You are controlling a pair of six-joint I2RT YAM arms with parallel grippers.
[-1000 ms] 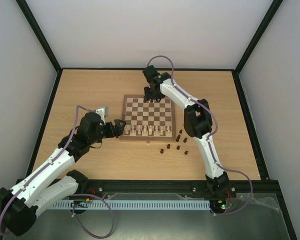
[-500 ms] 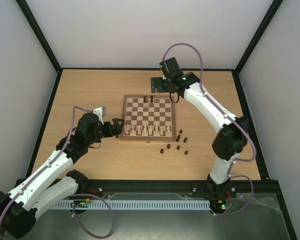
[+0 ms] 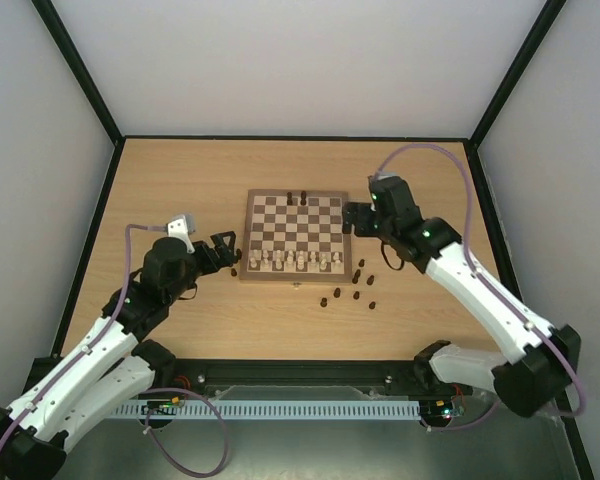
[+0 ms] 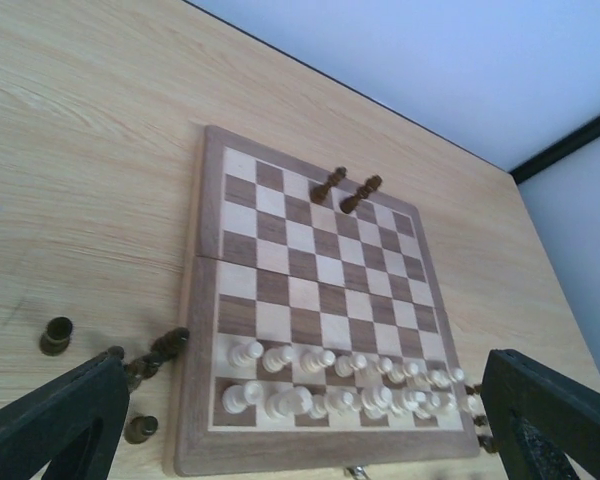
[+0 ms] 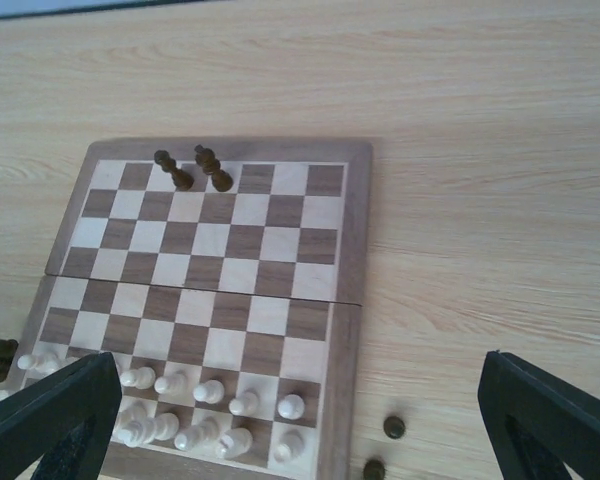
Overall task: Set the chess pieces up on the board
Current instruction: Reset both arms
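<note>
Holds left claw (image 3: 225, 251) spread and empty just left of the board (image 5: 352, 230), right claw (image 3: 354, 219) spread and empty by its right edge; two dark pieces (image 5: 210, 168) on its far row.

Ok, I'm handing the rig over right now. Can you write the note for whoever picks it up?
Left gripper: open, empty, beside the board at its near left corner.
Right gripper: open, empty, just off the board's right edge.
Done: pale pieces stand in the two near rows; two dark pieces stand side by side on the far row.
Left: the other dark pieces lie loose on the table, a cluster off the near right corner and a few off the near left. They probably belong in the far two rows.
</note>
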